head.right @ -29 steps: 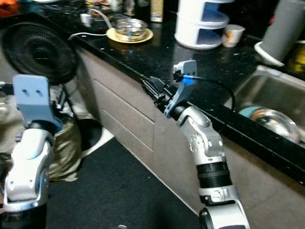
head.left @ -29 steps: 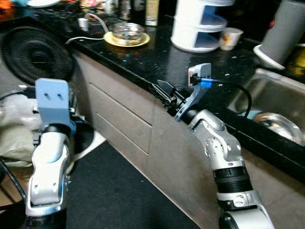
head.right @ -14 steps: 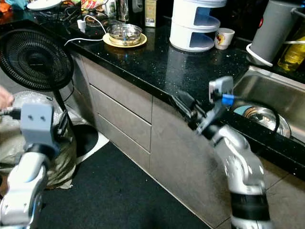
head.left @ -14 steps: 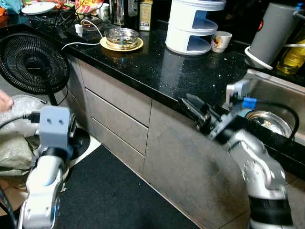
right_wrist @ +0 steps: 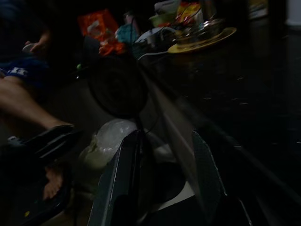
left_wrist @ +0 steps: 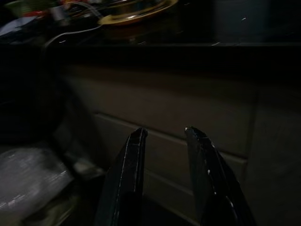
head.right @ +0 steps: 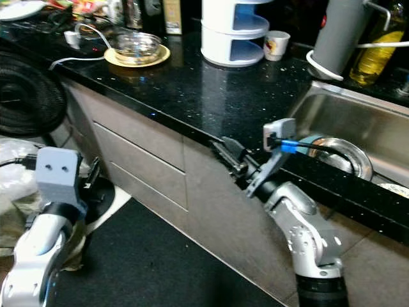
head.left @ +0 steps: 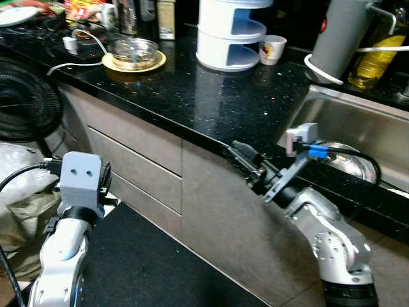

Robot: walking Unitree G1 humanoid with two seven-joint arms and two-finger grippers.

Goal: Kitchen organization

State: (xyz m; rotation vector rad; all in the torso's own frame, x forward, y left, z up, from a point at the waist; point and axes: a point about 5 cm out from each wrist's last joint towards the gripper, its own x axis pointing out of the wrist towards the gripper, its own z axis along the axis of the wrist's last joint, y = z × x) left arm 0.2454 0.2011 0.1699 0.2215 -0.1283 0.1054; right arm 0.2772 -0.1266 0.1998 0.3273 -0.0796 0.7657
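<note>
Right hand at black counter edge beside sink, fingers parted and empty, left hand low, likewise parted, empty

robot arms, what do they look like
Both arms are silver with black joints. The right arm carries a grey camera block with a blue plug and black cable, ahead of long black fingers. The left arm has a grey-blue block with two small holes.

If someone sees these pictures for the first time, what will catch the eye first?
The right hand reaches up to the front edge of the black counter, holding nothing. Behind it stands a white tiered rack, with a steel sink to the right. The left hand hangs low by the drawers.
</note>
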